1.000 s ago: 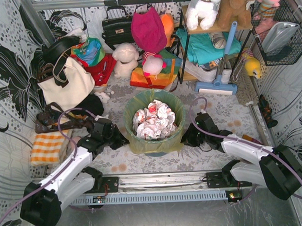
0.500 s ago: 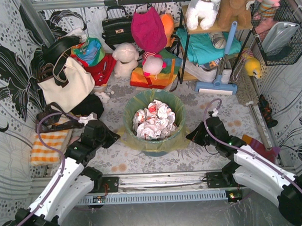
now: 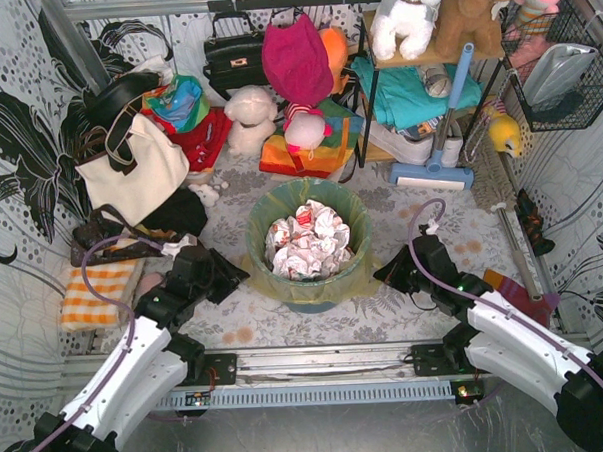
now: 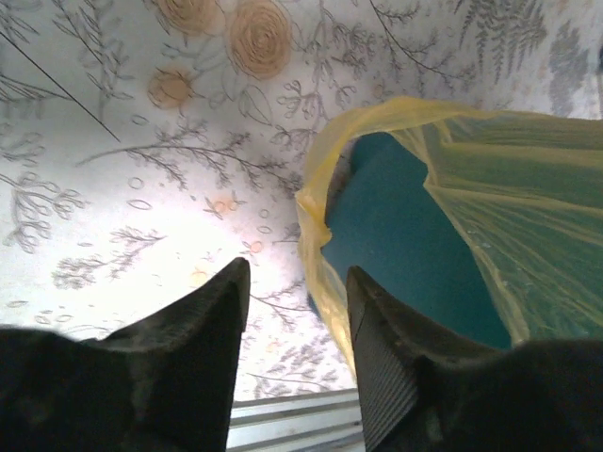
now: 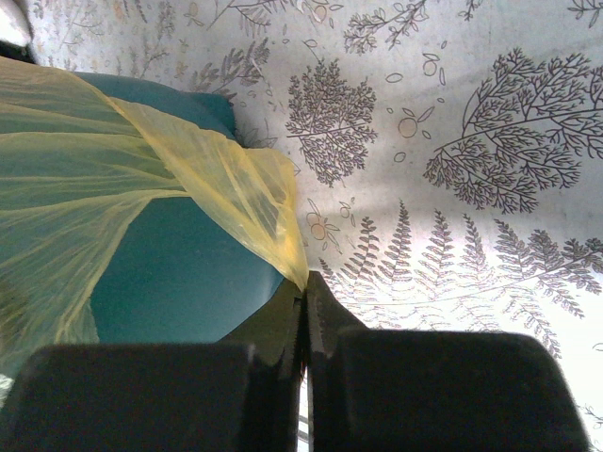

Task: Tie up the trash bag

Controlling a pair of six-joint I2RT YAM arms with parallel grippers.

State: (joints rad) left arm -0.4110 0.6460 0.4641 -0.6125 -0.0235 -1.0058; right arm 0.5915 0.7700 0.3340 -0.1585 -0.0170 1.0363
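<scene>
Top external view: a floral-patterned table [image 3: 286, 322] fills the frame, with bags and soft toys crowded along its upper edge. At the centre stands a round teal bin [image 3: 311, 306]. It is lined by the trash bag [image 3: 355, 222], thin and yellow, whose rim is folded out over the bin's lip and hangs down its sides. Inside the bag lies a heap of crumpled white paper [image 3: 307, 244], reaching nearly to the rim. In the upper left a cream tote bag [image 3: 139, 175] with dark straps leans against the wall; what it holds cannot be told. A black handbag [image 3: 232, 57] sits closed at the top centre. A wire basket [image 3: 537, 111] in the upper right holds a pale grey packet [image 3: 557, 70].

Low on the table, the left gripper [image 3: 234, 279] sits just left of the bin and the right gripper [image 3: 386, 275] just right of it.

In the left wrist view, the left gripper [image 4: 297, 275] has its jaws partway apart and grips nothing. A loose yellow edge of the bag hangs beside one finger, with the bin's teal wall behind it.

In the right wrist view, the right gripper [image 5: 303, 287] has its fingers pressed together on the pointed tip of a yellow flap. The flap stretches toward the upper left over the bin.
</scene>
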